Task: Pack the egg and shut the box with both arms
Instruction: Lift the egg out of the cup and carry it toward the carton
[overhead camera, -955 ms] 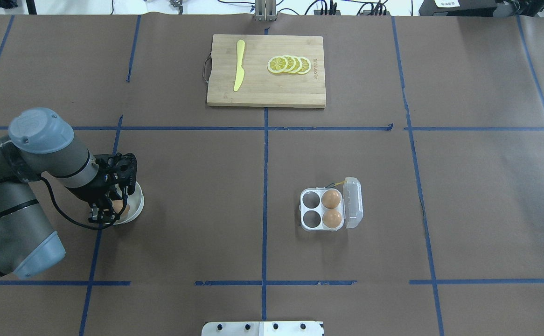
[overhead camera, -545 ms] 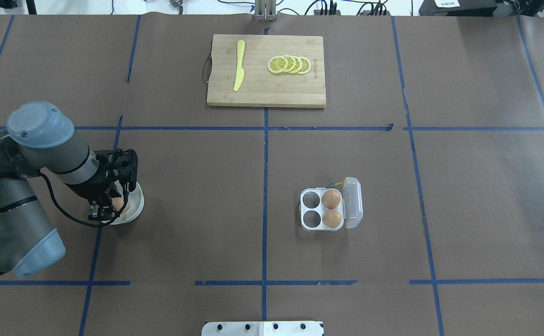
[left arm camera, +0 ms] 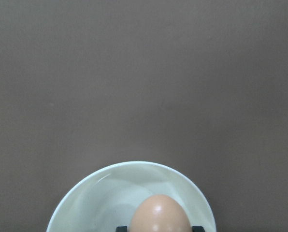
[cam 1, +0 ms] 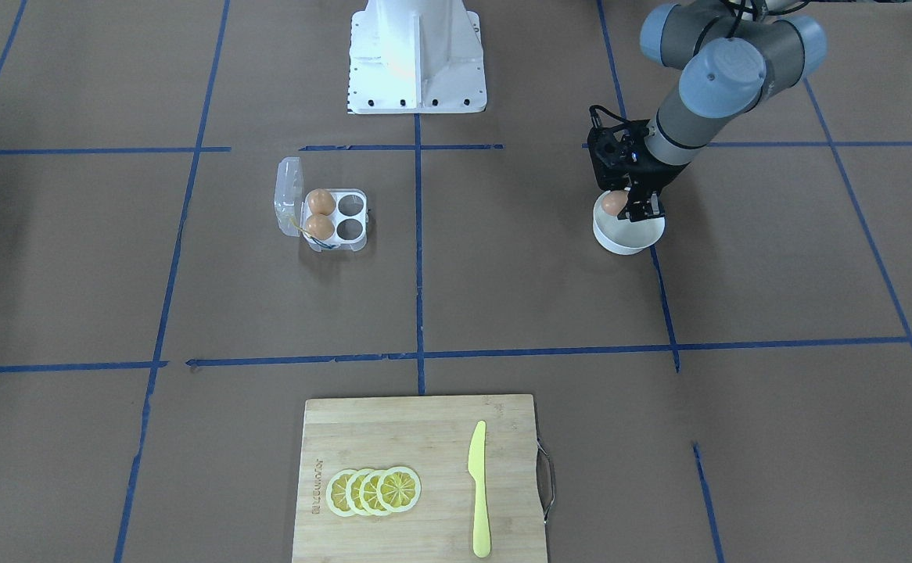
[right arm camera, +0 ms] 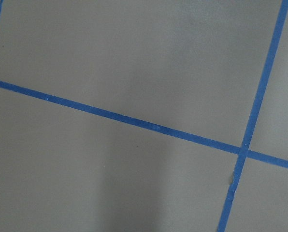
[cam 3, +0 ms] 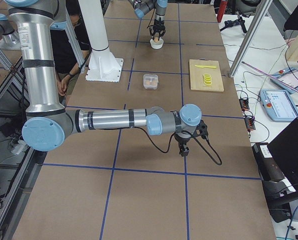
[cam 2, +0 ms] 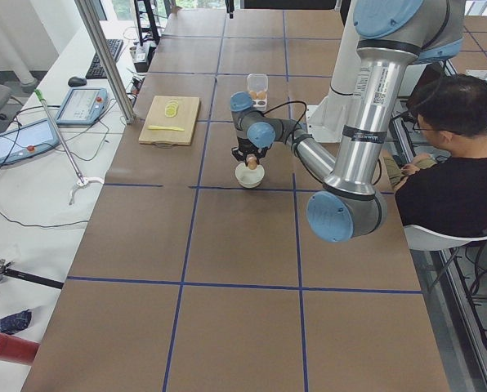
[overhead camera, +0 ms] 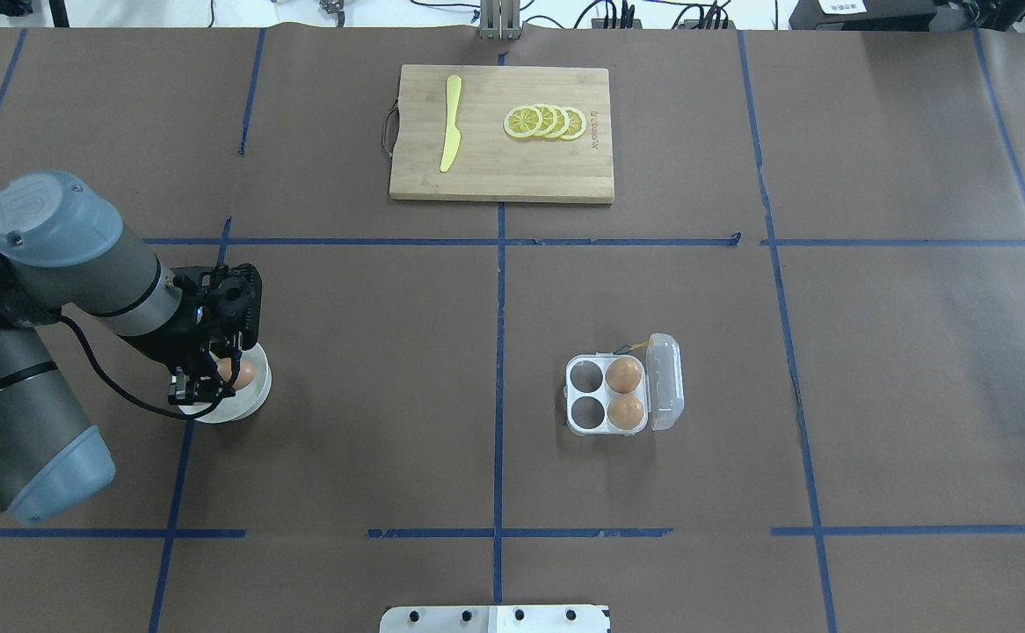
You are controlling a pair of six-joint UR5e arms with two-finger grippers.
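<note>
My left gripper (overhead camera: 224,376), jaws clamped on the egg (overhead camera: 243,374), had raised it from the bowl (overhead camera: 259,397) by the table's left edge, ready for the open box (overhead camera: 585,410). Of the right gripper I couldn't tell the jaws.

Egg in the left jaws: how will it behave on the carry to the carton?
The egg looks smooth and glossy between narrow jaws, so it could slip under a light grip. Its rounded oval shape suggests it would roll if dropped outside the bowl or the box. It seems small and light, so swing is probably minor.
</note>
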